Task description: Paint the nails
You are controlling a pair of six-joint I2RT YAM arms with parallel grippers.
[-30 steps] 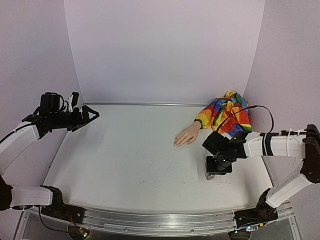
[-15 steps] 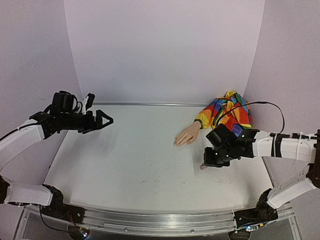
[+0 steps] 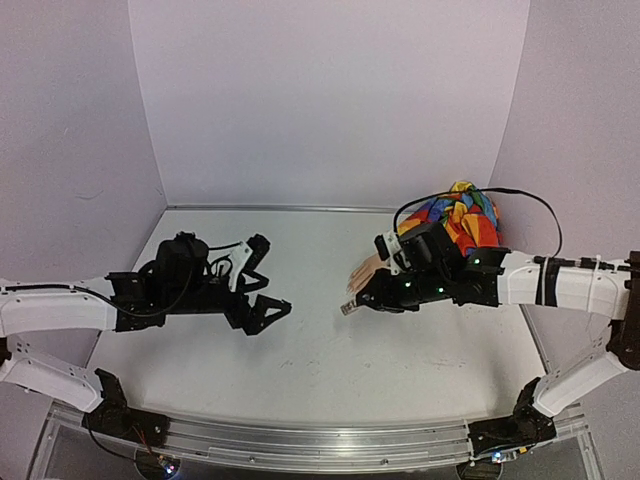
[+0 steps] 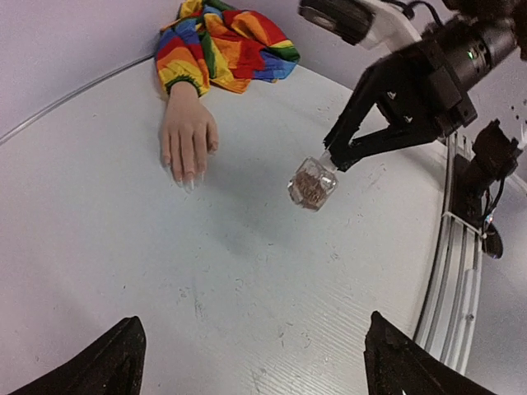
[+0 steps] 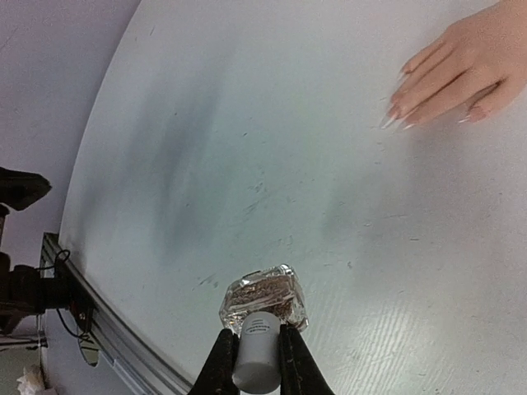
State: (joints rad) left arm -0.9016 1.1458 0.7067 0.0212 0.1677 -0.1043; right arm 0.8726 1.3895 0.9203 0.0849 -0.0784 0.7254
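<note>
1. Bench (image 3: 300,350): white, matte, faintly scuffed, below the left gripper (image 3: 268,278) and right gripper (image 3: 358,303).
2. Walls (image 3: 330,100): plain pale lilac, beyond both grippers.
3. Rail (image 3: 300,445): aluminium, at bench edge behind both grippers.

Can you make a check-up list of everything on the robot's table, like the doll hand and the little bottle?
Surface: white table, faint scuffs, no spills seen.
Job's things: mannequin hand lies palm down, wearing a rainbow sleeve; nails look pale, and whether they are painted cannot be told. Polish bottle has its cap on.
Clutter: nothing seen.
Grippers: right gripper has its fingers shut on the bottle's cap; left gripper is open and holds nothing.
Cables: black cable arches over the sleeve.
Surroundings: plain pale walls; metal rail along the near edge.
</note>
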